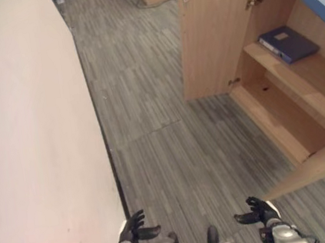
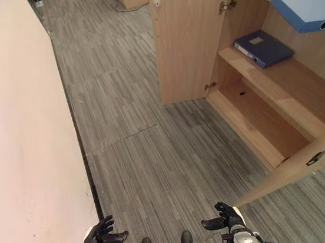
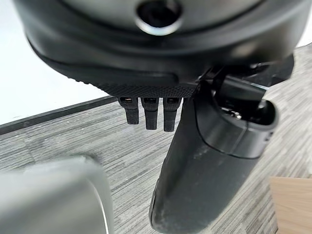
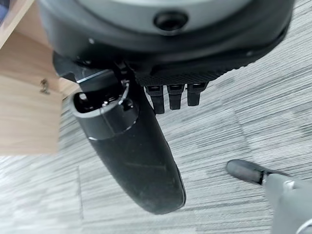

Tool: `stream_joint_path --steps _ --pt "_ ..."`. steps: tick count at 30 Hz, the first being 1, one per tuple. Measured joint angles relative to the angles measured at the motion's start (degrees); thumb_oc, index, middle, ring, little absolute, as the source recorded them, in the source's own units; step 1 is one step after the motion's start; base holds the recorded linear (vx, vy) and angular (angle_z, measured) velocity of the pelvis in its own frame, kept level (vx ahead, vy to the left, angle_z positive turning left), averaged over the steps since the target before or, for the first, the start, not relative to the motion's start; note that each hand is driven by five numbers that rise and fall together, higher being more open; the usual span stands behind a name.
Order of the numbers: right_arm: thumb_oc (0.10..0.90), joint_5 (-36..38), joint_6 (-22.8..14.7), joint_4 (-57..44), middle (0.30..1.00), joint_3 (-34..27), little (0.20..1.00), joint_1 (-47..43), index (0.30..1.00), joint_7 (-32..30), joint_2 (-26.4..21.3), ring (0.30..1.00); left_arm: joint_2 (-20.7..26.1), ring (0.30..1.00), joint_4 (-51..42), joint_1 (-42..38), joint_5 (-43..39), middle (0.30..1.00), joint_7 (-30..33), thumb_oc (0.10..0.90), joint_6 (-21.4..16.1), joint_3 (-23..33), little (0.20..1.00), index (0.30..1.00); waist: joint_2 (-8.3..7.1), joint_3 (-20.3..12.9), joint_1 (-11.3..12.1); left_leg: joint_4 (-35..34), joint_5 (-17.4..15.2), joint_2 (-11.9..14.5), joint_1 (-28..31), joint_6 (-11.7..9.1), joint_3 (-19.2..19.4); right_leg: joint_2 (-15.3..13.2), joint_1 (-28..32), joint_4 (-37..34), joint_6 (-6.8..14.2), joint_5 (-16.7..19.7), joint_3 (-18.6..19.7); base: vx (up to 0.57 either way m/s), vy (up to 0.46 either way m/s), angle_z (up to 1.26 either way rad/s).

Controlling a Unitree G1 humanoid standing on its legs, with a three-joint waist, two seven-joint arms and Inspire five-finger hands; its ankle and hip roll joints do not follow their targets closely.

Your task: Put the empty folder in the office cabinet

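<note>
A dark blue folder (image 1: 288,44) lies flat on the upper shelf (image 1: 304,71) of the open wooden cabinet (image 1: 280,113) at the right. A lighter blue folder (image 2: 306,8) rests on the cabinet's top. My left hand (image 1: 134,227) and right hand (image 1: 256,210) hang low at the near edge, the right one close to the cabinet's near door. Both hands are open, with relaxed fingers holding nothing. The wrist views show each thumb (image 3: 209,161) (image 4: 129,151) over grey carpet with nothing in the grasp.
The cabinet's far door (image 1: 217,37) stands open into the room, and the near door (image 1: 316,168) swings out close to my right hand. A white wall (image 1: 29,144) runs along the left. Grey carpet (image 1: 151,129) lies between wall and cabinet.
</note>
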Motion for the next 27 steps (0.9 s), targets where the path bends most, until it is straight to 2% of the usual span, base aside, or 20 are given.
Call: stream_joint_path --steps 2,3,5,6,7,8,9,10,11,12,13,14,16,18,19,20,23,24,25,27 --pt "0.800 0.0 0.3 1.5 0.900 0.1 0.900 0.1 0.900 -0.1 -0.8 0.900 -0.1 0.900 0.8 -0.4 -0.2 0.900 0.1 0.800 0.2 -0.4 0.900 0.900 1.89 0.1 1.3 -5.3 2.8 3.5 -0.1 -1.6 -1.1 1.3 1.0 0.0 0.4 -0.2 1.4 0.36 0.051 -0.29" --pt "0.800 0.0 0.4 1.5 0.900 0.1 0.900 0.5 0.900 -0.1 -1.3 0.900 -0.2 0.900 0.9 -0.3 -0.2 0.900 0.1 0.800 0.5 -0.5 0.900 0.900 2.63 0.1 2.0 -5.4 2.9 4.5 -0.6 -1.7 -1.2 1.1 1.7 0.0 1.2 -0.7 2.2 0.32 0.041 -0.44" --pt "0.800 0.0 0.4 1.5 0.900 0.3 0.900 0.3 0.900 -0.5 -1.9 0.900 -0.3 0.900 1.9 -0.9 -0.2 0.900 0.1 0.800 0.6 -0.5 0.900 0.900 2.93 0.0 3.0 -8.8 2.9 4.0 -0.4 -1.9 -2.4 -0.1 1.7 0.0 2.5 -1.7 5.5 0.31 0.060 -0.55" --pt "0.800 0.0 0.4 1.4 0.900 0.4 0.900 -0.1 0.900 -0.6 -2.3 0.900 -0.4 0.900 1.9 -0.8 -0.3 0.900 0.2 0.800 0.6 -0.5 0.900 0.900 3.30 -0.1 3.2 -8.8 1.5 3.5 -0.2 -1.4 -3.4 -0.8 1.5 -0.1 3.6 -2.1 7.3 0.40 0.085 -0.92" --pt "0.800 0.0 0.2 1.1 0.900 1.4 0.900 0.4 0.900 -0.5 -4.7 0.900 -1.7 0.900 1.5 0.4 -0.4 0.900 0.2 0.800 0.6 0.0 0.900 0.900 7.90 -0.5 4.5 -8.5 -1.8 6.2 0.9 -2.3 -6.4 1.7 0.6 6.5 7.0 -4.4 8.0 0.39 0.084 -0.80" --pt "0.800 0.0 0.7 1.9 0.900 1.8 0.900 0.3 0.900 -0.7 -3.8 0.900 -1.1 0.900 1.0 -0.4 -0.4 0.900 0.4 0.800 0.6 0.5 0.900 0.900 7.45 -0.1 6.0 -6.0 3.0 5.5 0.7 -2.6 -6.5 1.5 -2.3 16.6 9.0 -9.4 8.4 0.25 0.052 -0.72" --pt "0.800 0.0 1.5 2.4 0.900 2.1 0.900 0.3 0.900 -0.6 -1.8 0.900 0.7 0.900 -0.8 0.1 -0.5 0.900 0.9 0.800 0.3 0.5 0.900 0.900 4.56 -0.3 8.0 -3.3 2.0 3.3 0.8 -2.6 -6.6 0.6 -5.3 25.9 9.0 -14.5 10.1 0.28 0.140 -0.45" --pt "0.800 0.0 1.5 3.2 0.900 2.5 0.900 0.6 0.900 0.2 1.0 0.900 3.9 0.900 -2.6 1.3 -0.5 0.900 1.4 0.800 -0.8 0.7 0.900 0.900 0.11 -0.9 9.7 1.3 -0.9 -1.1 0.6 -1.0 -6.0 -1.4 -7.0 32.9 7.1 -20.0 12.9 0.26 0.172 -0.25" --pt "0.800 0.0 1.3 3.1 0.900 2.4 0.900 0.7 0.900 0.3 2.0 0.900 4.8 0.900 -1.9 1.7 -0.5 0.900 1.5 0.800 -0.7 0.6 0.900 0.900 -1.84 -2.3 9.3 4.6 -0.9 -2.9 -0.9 0.2 -6.2 -3.0 -5.3 29.0 7.3 -22.5 15.3 0.36 0.233 -0.07" --pt "0.800 -0.1 0.8 4.0 0.900 2.3 0.900 0.5 0.900 0.1 2.1 0.900 4.2 0.900 -0.1 1.6 -0.5 0.900 1.6 0.800 -0.7 1.0 0.900 0.900 -1.09 -2.8 9.2 7.7 -2.0 -2.9 -2.4 2.1 -6.6 -2.6 -3.8 26.6 6.5 -21.8 15.5 0.29 0.189 -0.16" --pt "0.800 -0.1 0.7 4.1 0.900 2.3 0.900 -0.6 0.900 0.1 2.3 0.900 3.7 0.900 1.5 2.0 -0.5 0.900 1.6 0.800 -0.6 0.9 0.900 0.900 -0.65 -3.6 9.7 10.1 -3.0 -2.8 -4.1 3.0 -7.9 -2.5 -2.8 23.1 6.0 -20.8 16.3 0.30 0.175 -0.59" --pt "0.800 -0.1 0.2 3.8 0.900 2.5 0.900 -1.9 0.900 0.1 2.3 0.900 2.6 0.900 3.9 1.9 -0.4 0.900 1.4 0.800 0.3 1.1 0.900 0.900 1.02 -4.4 9.6 11.5 -4.9 -3.1 -5.5 4.0 -7.7 -3.4 -0.4 16.6 6.3 -18.5 17.5 0.31 0.176 -0.63" --pt "0.800 -0.1 0.5 3.4 0.900 3.2 0.900 -2.1 0.900 0.5 3.1 0.900 2.4 0.900 3.9 1.4 -0.4 0.900 1.6 0.800 0.6 1.4 0.900 0.900 -0.75 -4.0 9.8 12.0 -5.2 -4.3 -5.7 5.8 -5.4 -4.2 0.4 16.1 8.2 -18.6 18.5 0.35 0.220 -0.33" --pt "0.800 -0.2 0.6 3.4 0.900 3.7 0.900 -2.0 0.900 0.6 4.6 0.900 3.1 0.900 3.7 1.6 -0.4 0.900 1.4 0.800 0.6 1.4 0.900 0.900 -3.15 -4.2 10.4 13.6 -5.7 -5.6 -5.6 6.3 -3.5 -5.6 2.6 15.5 8.8 -15.3 18.3 0.26 0.167 -0.28" --pt "0.800 -0.2 0.2 3.3 0.900 4.1 0.900 -2.9 0.900 0.6 4.9 0.900 2.8 0.900 3.2 1.1 -0.3 0.900 1.4 0.800 0.6 1.4 0.900 0.900 -3.69 -4.4 10.7 14.3 -6.1 -5.7 -6.1 6.9 -2.5 -6.6 3.2 14.1 10.6 -15.1 18.6 0.28 0.189 -0.16" --pt "0.800 -0.2 0.2 3.3 0.900 4.1 0.900 -3.4 0.900 0.6 4.9 0.900 2.7 0.900 2.3 0.6 -0.3 0.900 1.4 0.800 0.4 1.4 0.900 0.900 -3.59 -4.4 10.4 14.2 -6.6 -5.8 -6.3 7.7 -2.5 -6.7 3.2 15.7 12.3 -15.3 18.5 0.20 0.203 -0.10" --pt "0.800 -0.2 0.4 3.2 0.900 3.4 0.900 -4.2 0.900 0.5 5.0 0.900 2.7 0.900 2.2 -1.9 -0.1 0.900 1.3 0.800 0.4 0.8 0.900 0.900 -4.03 -4.8 10.5 13.2 -7.8 -6.8 -6.2 8.2 -2.0 -7.8 2.4 15.0 13.9 -13.0 17.9 0.20 0.178 -0.16" --pt "0.800 -0.1 0.4 3.2 0.900 3.2 0.900 -4.7 0.900 0.6 4.9 0.900 2.7 0.900 2.2 -2.2 -0.2 0.900 1.4 0.800 0.4 1.0 0.900 0.900 -3.71 -4.9 10.4 10.8 -8.5 -6.5 -5.3 8.7 -0.9 -7.5 -0.7 19.5 15.1 -12.3 18.0 0.14 0.196 -0.51" --pt "0.800 -0.1 0.5 3.2 0.900 3.2 0.900 -5.4 0.900 0.5 4.9 0.900 2.8 0.900 2.2 -1.6 -0.2 0.900 1.4 0.800 0.5 1.0 0.900 0.900 -3.34 -5.0 9.9 8.8 -6.2 -5.8 -4.7 9.2 -0.1 -7.6 -3.9 24.9 16.3 -12.3 17.3 0.11 0.234 -0.43" --pt "0.800 -0.1 0.6 3.3 0.900 3.2 0.900 -4.7 0.900 0.4 5.0 0.900 2.8 0.900 2.2 -2.0 -0.2 0.900 1.4 0.800 0.5 1.0 0.900 0.900 -3.09 -5.2 8.9 8.5 -6.1 -6.3 -4.1 10.0 0.8 -7.9 -7.7 31.1 16.6 -10.3 16.2 0.11 0.235 -0.17"
